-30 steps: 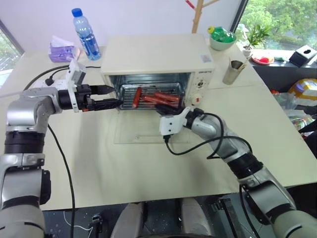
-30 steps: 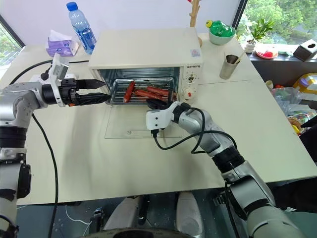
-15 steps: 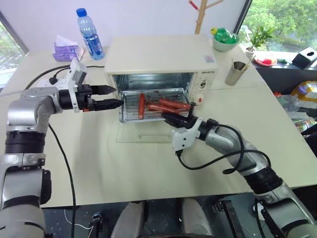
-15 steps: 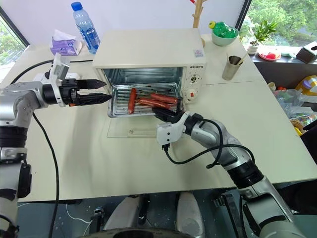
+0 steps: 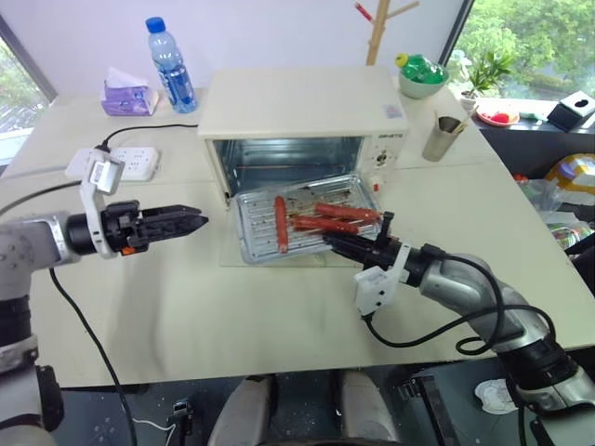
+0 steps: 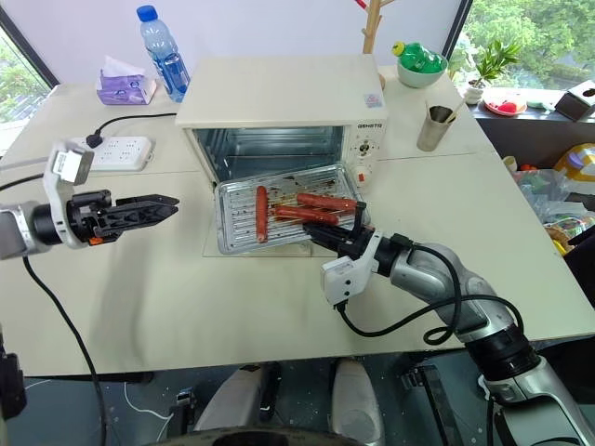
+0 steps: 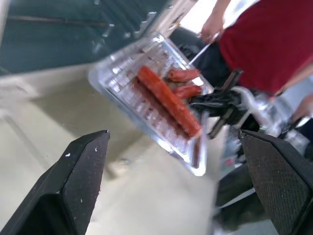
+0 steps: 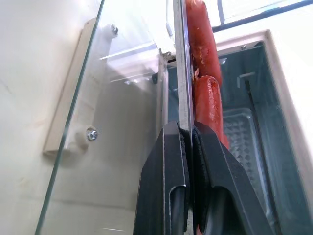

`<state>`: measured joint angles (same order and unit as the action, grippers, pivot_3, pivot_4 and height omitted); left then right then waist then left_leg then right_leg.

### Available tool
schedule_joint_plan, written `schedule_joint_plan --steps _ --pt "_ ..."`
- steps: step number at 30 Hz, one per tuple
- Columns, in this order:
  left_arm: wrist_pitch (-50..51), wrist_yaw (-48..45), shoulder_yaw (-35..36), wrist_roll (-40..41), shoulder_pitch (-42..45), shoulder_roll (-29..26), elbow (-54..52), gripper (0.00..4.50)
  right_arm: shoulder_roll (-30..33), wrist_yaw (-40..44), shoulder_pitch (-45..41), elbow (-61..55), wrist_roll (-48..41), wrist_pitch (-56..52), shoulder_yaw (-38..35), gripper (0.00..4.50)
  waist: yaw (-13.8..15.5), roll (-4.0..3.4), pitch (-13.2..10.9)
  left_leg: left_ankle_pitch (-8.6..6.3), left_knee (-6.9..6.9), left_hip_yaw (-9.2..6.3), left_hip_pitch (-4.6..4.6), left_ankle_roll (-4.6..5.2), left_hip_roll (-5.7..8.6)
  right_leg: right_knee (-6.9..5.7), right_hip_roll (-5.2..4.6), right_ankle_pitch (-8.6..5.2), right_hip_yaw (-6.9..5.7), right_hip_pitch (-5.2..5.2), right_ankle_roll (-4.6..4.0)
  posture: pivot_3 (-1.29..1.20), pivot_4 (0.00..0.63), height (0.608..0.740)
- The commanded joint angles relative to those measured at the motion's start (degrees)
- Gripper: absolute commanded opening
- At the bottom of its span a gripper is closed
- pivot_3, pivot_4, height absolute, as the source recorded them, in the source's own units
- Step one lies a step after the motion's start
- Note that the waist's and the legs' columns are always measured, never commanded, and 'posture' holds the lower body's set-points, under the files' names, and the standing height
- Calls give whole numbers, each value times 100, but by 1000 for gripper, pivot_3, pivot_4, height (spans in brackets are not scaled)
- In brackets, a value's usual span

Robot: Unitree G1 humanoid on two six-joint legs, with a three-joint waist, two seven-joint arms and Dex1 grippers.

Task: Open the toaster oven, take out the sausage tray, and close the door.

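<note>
Pinching only the near rim of the sausage tray (image 6: 279, 209), the right end effector (image 6: 346, 243) carries it above the lowered door (image 6: 270, 251), just outside the toaster oven (image 6: 279, 102). With such a thin edge grip, the tray could tilt and spill sausages onto the counter (image 6: 186, 297). Off to the left, the left end effector (image 6: 149, 206) hangs wide open, supporting nothing.

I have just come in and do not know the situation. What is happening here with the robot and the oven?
The robot's right gripper is shut on the near edge of the sausage tray, holding it out over the lowered door of the toaster oven. The left gripper is open, off to the side and holding nothing. The door is not yet closed.
</note>
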<state>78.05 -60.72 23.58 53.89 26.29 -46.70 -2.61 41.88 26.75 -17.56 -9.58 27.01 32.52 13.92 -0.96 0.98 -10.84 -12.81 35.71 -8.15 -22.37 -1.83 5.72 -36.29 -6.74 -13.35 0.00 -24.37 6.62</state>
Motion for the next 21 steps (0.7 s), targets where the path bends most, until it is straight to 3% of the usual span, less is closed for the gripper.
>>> schedule_joint_plan --steps 1,5,8,21 --pt "694 753 544 636 -200 419 -416 4500 90 38 -12 -291 -363 322 -186 34 -4 0 0 0 -1 0 1 0 -1 0 0 0 1 0 0 0 150 739" --pt "1355 1741 949 1052 -211 1247 -525 4500 205 166 68 -317 -662 706 -168 34 5 3 1 0 2 1 1 0 -3 0 2 0 1 0 0 0 150 739" --pt "1445 2333 1049 1390 -123 1567 -324 4500 245 240 61 -268 -724 827 -159 34 11 6 2 -1 3 1 2 -1 -3 0 2 1 2 1 -2 0 150 739" --pt "1445 3558 563 2628 -196 1853 -60 4500 164 376 29 -291 -789 801 -212 34 18 6 2 -1 4 4 2 -1 -3 0 2 2 7 1 -2 0 150 739"
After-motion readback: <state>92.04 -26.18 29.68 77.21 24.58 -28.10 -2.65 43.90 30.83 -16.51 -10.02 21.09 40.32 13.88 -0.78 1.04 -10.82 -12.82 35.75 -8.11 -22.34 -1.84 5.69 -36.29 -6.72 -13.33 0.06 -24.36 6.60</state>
